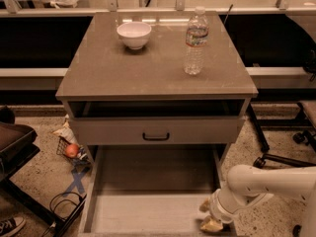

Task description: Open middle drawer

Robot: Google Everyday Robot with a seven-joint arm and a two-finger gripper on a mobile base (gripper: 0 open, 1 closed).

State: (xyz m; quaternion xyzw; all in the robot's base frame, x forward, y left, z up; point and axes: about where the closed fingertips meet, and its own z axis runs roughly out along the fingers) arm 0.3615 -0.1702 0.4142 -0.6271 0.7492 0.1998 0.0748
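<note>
Where the middle drawer (148,209) overhangs speckled floor (42,174), the claw (210,216) hovers.

The gripper (208,215) crowds the pulled-out middle drawer (148,212) at its front right corner; elsewhere its interior lies open.

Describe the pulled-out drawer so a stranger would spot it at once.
Find the grey cabinet with a bowl and bottle on top. Beneath its handled drawer front, a wide shallow drawer juts far toward the camera, the tool at its front right corner. Only its floor shows.
</note>
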